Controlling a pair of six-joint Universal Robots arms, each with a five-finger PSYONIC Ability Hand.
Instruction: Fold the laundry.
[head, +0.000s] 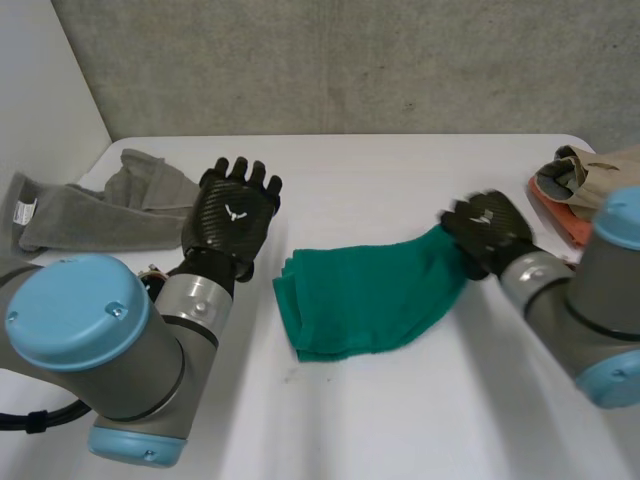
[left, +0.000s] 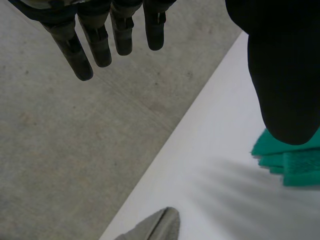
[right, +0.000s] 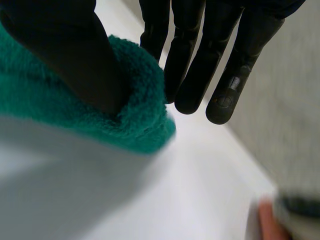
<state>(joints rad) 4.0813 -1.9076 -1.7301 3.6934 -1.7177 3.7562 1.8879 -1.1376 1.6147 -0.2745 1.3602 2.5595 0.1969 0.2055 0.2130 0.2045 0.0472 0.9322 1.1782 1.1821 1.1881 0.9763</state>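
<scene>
A green towel (head: 370, 290) lies loosely folded in the middle of the white table (head: 400, 420). Its right corner rises to my right hand (head: 487, 230). In the right wrist view the thumb (right: 65, 55) presses into the green towel (right: 145, 125) and pinches that corner against the straight fingers (right: 190, 65). My left hand (head: 232, 215) hovers open, fingers straight, just left of the towel and apart from it. From the left wrist, the fingers (left: 95, 45) hang free, and the green towel (left: 290, 165) shows beyond the thumb.
A grey cloth (head: 100, 205) lies crumpled at the table's far left, behind my left arm; its tip (left: 155, 227) also shows in the left wrist view. A beige and orange pile (head: 585, 180) sits at the far right edge. A concrete wall stands behind the table.
</scene>
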